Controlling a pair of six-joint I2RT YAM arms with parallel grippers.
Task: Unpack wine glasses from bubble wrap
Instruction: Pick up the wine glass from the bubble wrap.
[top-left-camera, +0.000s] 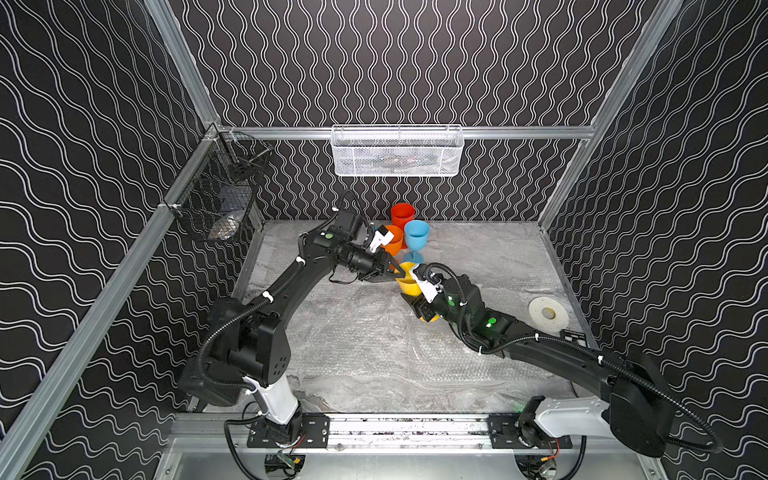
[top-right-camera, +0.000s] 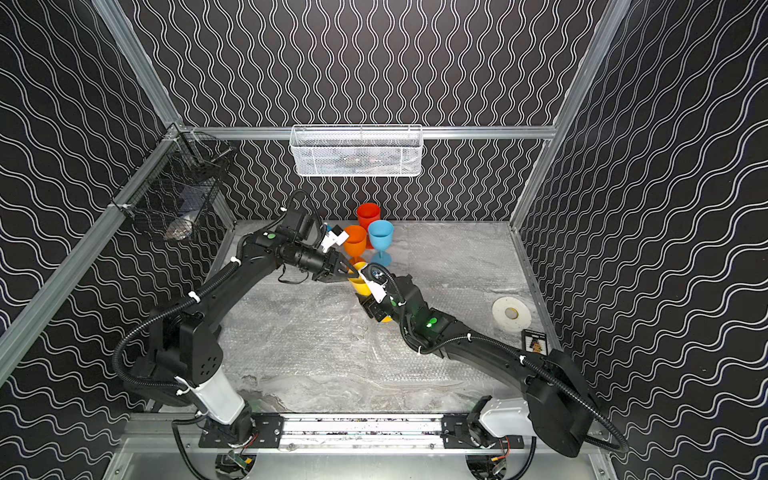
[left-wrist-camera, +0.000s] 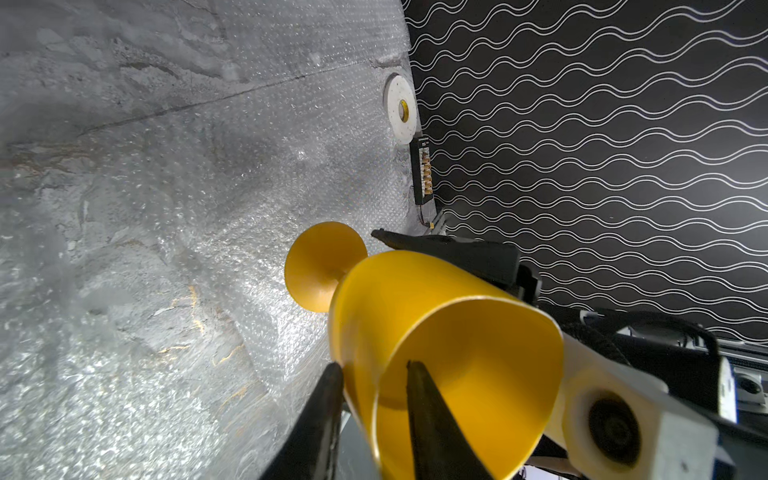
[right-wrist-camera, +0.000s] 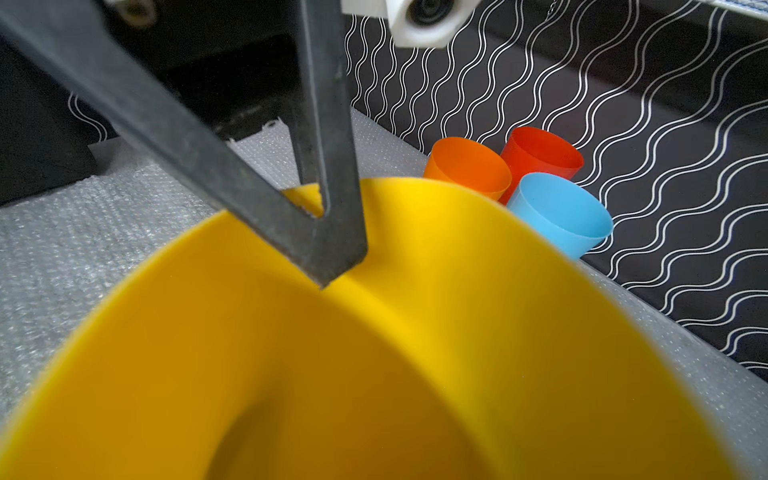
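Note:
The yellow wine glass (top-left-camera: 407, 284) (left-wrist-camera: 415, 299) hangs tilted above the table, bare of wrap. My right gripper (top-left-camera: 413, 301) is shut on its bowl; one of its fingers (left-wrist-camera: 436, 249) runs along the far side. My left gripper (top-left-camera: 402, 274) (left-wrist-camera: 372, 365) is closing on the rim, one finger inside the bowl and one outside, with a gap still between them. The red (top-left-camera: 402, 216), orange (top-left-camera: 394, 241) and light blue (top-left-camera: 416, 235) wine glasses stand upright and unwrapped by the back wall. Flat bubble wrap (top-left-camera: 365, 332) (left-wrist-camera: 249, 166) covers much of the tabletop.
A white mesh basket (top-left-camera: 397, 151) hangs on the back wall and a black wire basket (top-left-camera: 216, 199) on the left wall. A white disc with a tape roll (top-left-camera: 548, 313) lies at the right edge, next to a small black card (top-right-camera: 534, 341).

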